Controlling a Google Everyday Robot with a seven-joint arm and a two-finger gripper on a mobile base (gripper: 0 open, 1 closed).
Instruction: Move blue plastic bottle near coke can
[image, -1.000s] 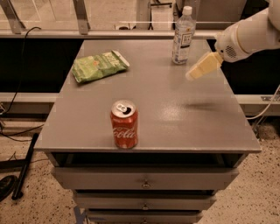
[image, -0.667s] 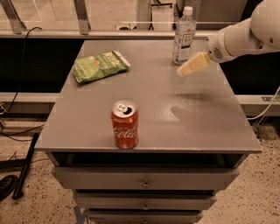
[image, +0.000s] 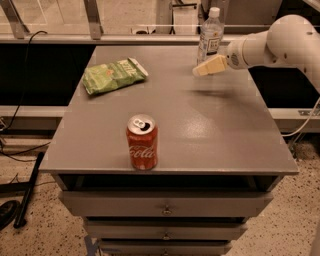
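As the gripper (image: 207, 67) hovers at upper right of the frame, by the foot of the blue plastic bottle (image: 210, 35) at the table's (image: 225, 140) far edge, whether it's open or closed can't be told. Best bet: grasp the bottle mid-body, lift straight, carry w/o tipping to the coke can (image: 142, 142), lower centre. Can reads "Coca-Cola"; writing on the bottle label & the green chip bag (image: 114, 75), upper left, is illegible.

Cream end effector (image: 202, 69) beside blue plastic bottle (image: 210, 35); red coke can (image: 142, 145); green bag (image: 113, 75).
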